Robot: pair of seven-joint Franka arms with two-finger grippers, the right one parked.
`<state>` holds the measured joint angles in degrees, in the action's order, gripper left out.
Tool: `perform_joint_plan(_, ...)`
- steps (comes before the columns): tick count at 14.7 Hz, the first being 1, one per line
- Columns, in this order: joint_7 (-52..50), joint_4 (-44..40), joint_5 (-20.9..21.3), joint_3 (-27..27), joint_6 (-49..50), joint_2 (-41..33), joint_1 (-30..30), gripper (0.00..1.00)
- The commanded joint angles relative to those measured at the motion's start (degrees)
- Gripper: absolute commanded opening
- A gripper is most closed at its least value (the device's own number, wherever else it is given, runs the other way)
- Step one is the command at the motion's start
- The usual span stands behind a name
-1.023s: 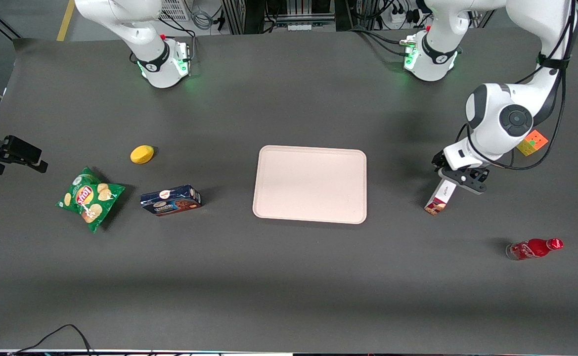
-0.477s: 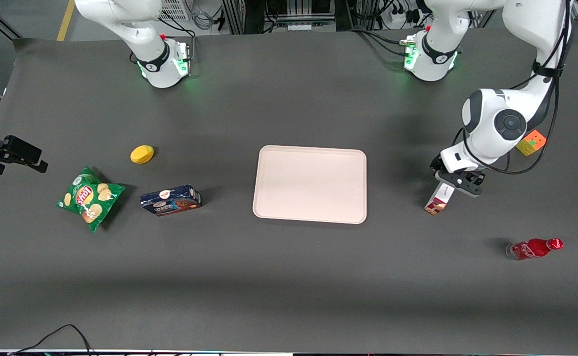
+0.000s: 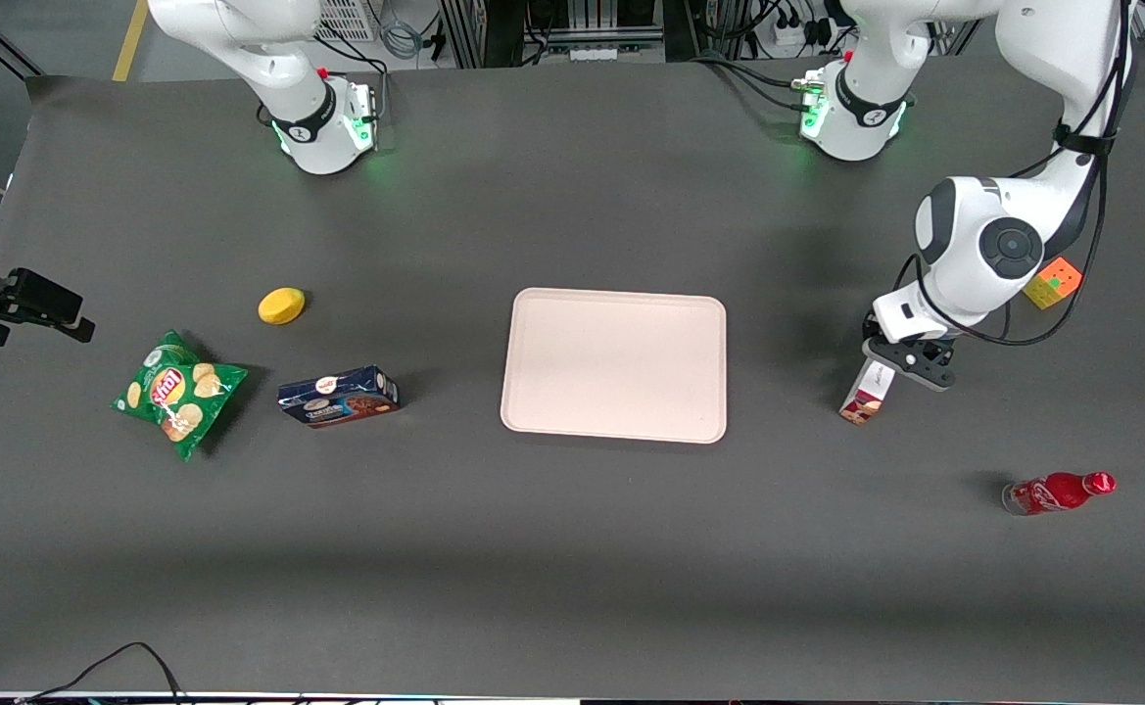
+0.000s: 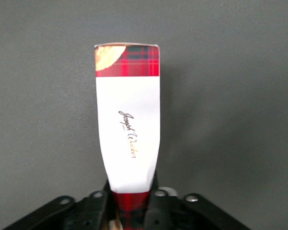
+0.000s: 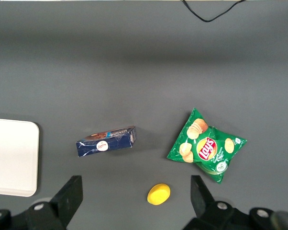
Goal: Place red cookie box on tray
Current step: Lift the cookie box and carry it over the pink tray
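Note:
The red cookie box [image 3: 866,399] is a long plaid carton with a white label. It lies on the table toward the working arm's end, apart from the tray [image 3: 523,305]. My left gripper [image 3: 902,358] sits over the box's end that is farther from the front camera. In the left wrist view the gripper [image 4: 131,203] has a black finger [image 4: 95,211] pressed against each side of the red cookie box [image 4: 128,124], so it is shut on it. The cream tray lies bare in the middle of the table, and its corner [image 5: 15,158] shows in the right wrist view.
A red bottle [image 3: 1057,493] lies nearer the front camera than the box. A coloured cube [image 3: 1054,282] sits beside the arm. Toward the parked arm's end lie a blue cookie box [image 3: 339,397], a green chips bag [image 3: 178,392] and a yellow object [image 3: 281,305].
The wrist came down over the box's end. The fingers now hug the box, whose free end has moved slightly.

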<state>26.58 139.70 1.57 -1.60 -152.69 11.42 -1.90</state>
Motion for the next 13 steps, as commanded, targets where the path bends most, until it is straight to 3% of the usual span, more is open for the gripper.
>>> perform_joint_plan(1,0.84,-1.44,0.46,0.99,1.25,-0.52,-0.56,0.00)
perform_joint_plan(7,-1.08,-11.27,-0.60,1.52,18.71,-5.26,-0.65,0.00)
perform_joint_plan(10,-8.45,-18.56,-0.86,1.34,29.96,-7.64,-2.48,0.00)
perform_joint_plan(13,-16.18,-25.25,-6.29,0.99,38.94,-8.26,-4.86,0.00)
